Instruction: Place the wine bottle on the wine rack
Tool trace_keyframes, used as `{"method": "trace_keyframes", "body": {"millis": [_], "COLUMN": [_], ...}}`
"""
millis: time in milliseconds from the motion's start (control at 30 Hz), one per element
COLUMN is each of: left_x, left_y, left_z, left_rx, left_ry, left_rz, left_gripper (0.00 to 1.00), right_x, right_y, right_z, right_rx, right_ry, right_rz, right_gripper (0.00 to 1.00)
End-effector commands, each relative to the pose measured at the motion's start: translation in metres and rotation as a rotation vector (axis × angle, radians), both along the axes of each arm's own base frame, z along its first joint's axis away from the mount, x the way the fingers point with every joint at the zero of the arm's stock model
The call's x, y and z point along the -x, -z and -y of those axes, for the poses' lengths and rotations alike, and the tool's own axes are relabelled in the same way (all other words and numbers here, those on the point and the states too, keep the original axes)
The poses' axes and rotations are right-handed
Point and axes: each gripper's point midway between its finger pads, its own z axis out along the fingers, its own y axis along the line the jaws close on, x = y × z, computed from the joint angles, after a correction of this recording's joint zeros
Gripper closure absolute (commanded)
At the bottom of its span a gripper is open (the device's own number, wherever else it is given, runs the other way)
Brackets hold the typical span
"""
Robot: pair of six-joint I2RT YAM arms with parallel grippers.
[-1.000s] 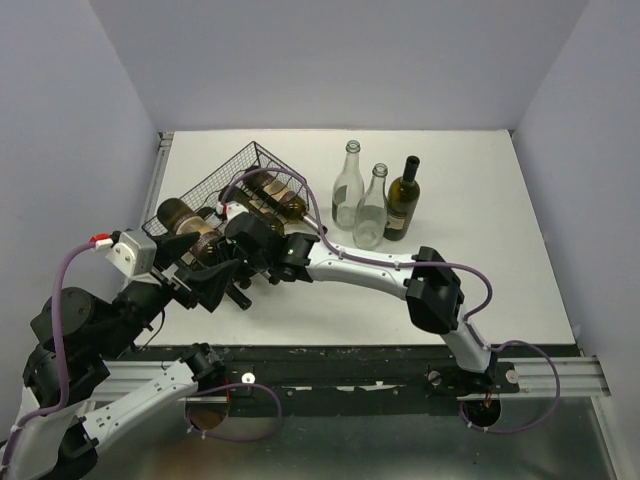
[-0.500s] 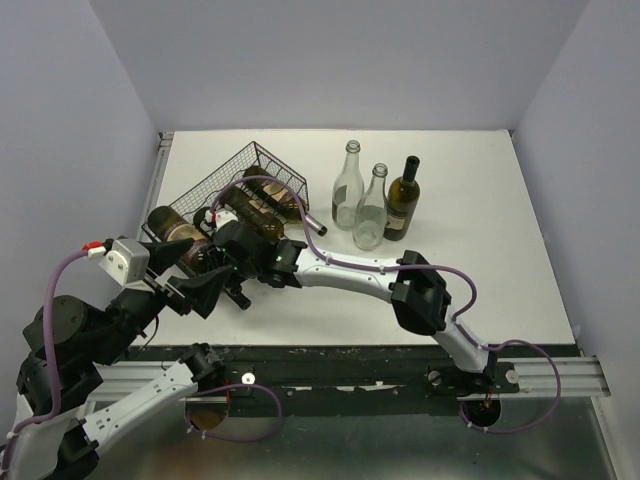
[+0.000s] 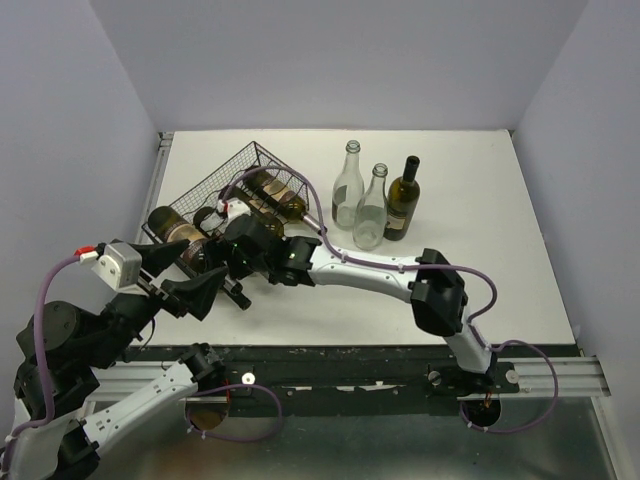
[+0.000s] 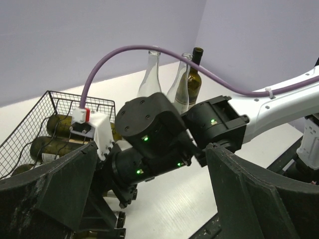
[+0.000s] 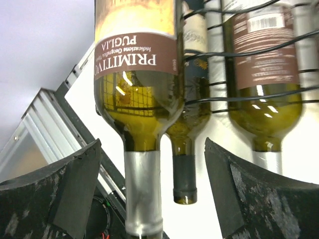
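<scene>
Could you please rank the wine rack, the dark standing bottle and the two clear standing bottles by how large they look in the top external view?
1. wine rack, clearly the largest.
2. dark bottle, left clear bottle and middle clear bottle: these look alike, too close to rank.

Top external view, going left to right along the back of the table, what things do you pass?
wine rack → tall clear bottle → shorter clear bottle → dark labelled bottle

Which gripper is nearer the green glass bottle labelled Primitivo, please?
Right: the right gripper, open, straddles the Primitivo bottle at its neck; the left gripper sits to the left of the right wrist.
</scene>
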Motion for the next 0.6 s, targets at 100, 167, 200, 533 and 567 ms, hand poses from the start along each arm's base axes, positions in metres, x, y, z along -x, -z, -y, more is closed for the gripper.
{"method": "trace_keyframes", "body": {"millis": [100, 167, 200, 533, 567], "left_x": [-0.003, -0.006, -0.007, -0.014, -0.015], "left_y": [0.007, 0.012, 0.015, 0.021, 0.023], "left_z": [0.008, 0.016, 0.02, 0.047, 0.049], "left_rx": [0.051, 0.047, 0.043, 0.03, 0.027], "left_ry": [0.015, 0.031, 0.039, 0.112, 0.115], "left_rz": [0.0, -0.009, -0.016, -0.038, -0.043], "left_gripper": [0.01, 0.01, 0.01, 0.01, 0.01], "right_x": [-0.033, -0.038, -0.04, -0.036, -0.035], "right_y": [-0.078, -0.088, -0.094, -0.164, -0.169], "right_z": [0.076, 0.107, 0.121, 0.278, 0.291], "right_rx": [0.001, 0.034, 0.05, 0.116, 0.115], "right_ry": [0.256, 0.337, 0.375, 0.722, 0.748], "right_rz": [0.207, 0.249, 0.266, 0.389, 0.4], "right_gripper": [0.09, 0.09, 0.09, 0.09, 0.08]}}
